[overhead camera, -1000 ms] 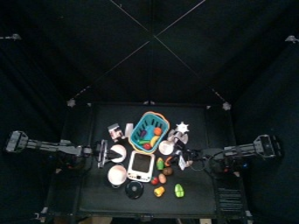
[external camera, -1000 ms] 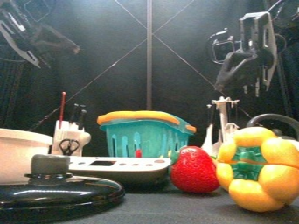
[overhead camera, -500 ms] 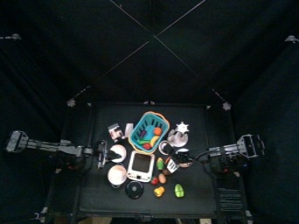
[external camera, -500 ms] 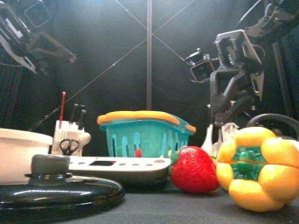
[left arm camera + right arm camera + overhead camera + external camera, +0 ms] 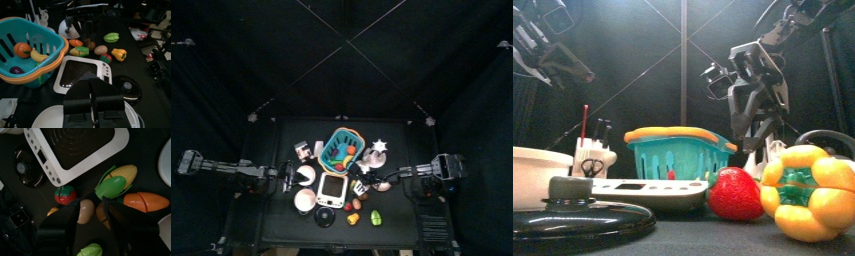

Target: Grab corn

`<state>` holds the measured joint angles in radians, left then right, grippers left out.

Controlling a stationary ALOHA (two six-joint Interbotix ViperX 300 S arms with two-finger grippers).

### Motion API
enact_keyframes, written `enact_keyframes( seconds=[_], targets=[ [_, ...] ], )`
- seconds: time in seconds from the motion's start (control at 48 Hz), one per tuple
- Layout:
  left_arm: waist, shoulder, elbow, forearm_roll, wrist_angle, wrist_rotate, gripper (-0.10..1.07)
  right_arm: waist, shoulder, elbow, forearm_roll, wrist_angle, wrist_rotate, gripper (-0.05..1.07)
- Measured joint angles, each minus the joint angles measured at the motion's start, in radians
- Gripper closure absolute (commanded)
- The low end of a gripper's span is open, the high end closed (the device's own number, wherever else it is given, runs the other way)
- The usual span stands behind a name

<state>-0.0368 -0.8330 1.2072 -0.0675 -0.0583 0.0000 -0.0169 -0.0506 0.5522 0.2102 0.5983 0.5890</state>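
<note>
over the corn (image 5: 117,180) beside the scale (image 5: 73,148), the right gripper (image 5: 77,235) hangs wide open, empty; next, lower and close.

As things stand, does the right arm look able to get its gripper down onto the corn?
Probably yes. The right gripper hangs open just above the corn, nothing covering it, though the carrot and potato lie close beside.

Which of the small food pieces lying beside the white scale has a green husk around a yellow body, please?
The corn: yellow kernels wrapped in a green husk, lying between the white scale and the orange carrot, unlike the red strawberry.
</note>
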Motion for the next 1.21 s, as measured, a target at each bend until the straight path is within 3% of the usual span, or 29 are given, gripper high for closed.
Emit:
enact_keyframes(
  seconds=[0.104, 0.25, 0.417, 0.979, 1.208],
  targets=[
    [0.0, -0.003, 0.008, 0.0, -0.002, 0.0, 1.0, 0.002, 0.009, -0.018, -0.077, 0.061, 0.098, 0.14],
    [0.0, -0.003, 0.011, -0.002, -0.003, 0.0, 1.0, 0.028, 0.018, -0.032, -0.27, 0.163, 0.327, 0.06],
    [0.0, -0.005, 0.014, 0.0, -0.003, 0.0, 1.0, 0.098, 0.026, -0.035, -0.463, 0.155, 0.557, 0.0],
    [0.003, -0.003, 0.023, 0.0, -0.003, 0.0, 1.0, 0.114, 0.206, -0.037, -0.44, 0.02, 0.574, 0.02],
    [0.006, -0.005, 0.023, -0.002, -0.003, -0.002, 1.0, 0.112, 0.215, -0.037, -0.446, 0.018, 0.574, 0.16]
  ],
)
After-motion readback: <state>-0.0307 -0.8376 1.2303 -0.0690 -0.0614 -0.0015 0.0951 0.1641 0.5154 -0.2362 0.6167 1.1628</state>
